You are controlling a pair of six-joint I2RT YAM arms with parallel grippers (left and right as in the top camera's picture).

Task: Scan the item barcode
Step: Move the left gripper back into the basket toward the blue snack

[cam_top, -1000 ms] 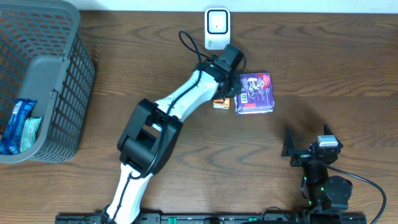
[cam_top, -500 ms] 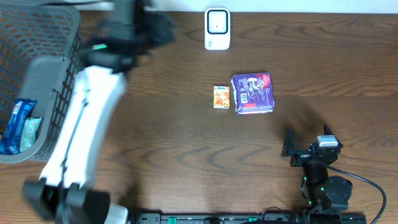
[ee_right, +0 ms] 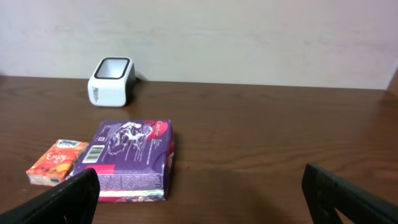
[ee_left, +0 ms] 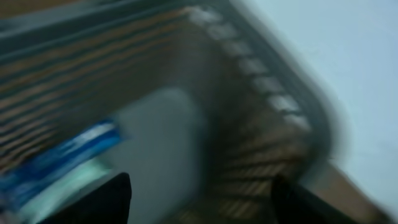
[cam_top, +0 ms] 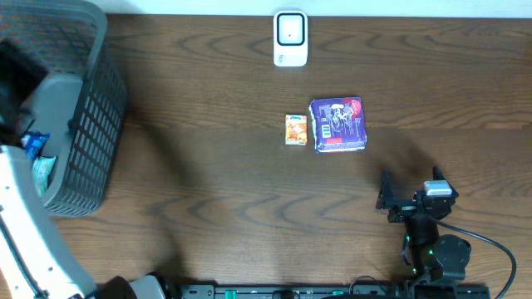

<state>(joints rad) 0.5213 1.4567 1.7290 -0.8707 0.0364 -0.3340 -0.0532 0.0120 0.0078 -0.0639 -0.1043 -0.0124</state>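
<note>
Hovering over the grey basket [cam_top: 91,124], left fingers [ee_left: 115,199] stand apart and empty above a blue packet [ee_left: 62,155], likely next for scanning. An orange carton [cam_top: 296,129] and purple box [cam_top: 338,124] lie on the bench [cam_top: 208,183] near the scanner [cam_top: 290,37]; right fingers [ee_right: 68,193] gape, idle.

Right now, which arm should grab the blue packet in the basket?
Left, probably. The left gripper hangs open over the basket, looking down at the blue packet. The right gripper sits far across the table, facing the purple box.
</note>
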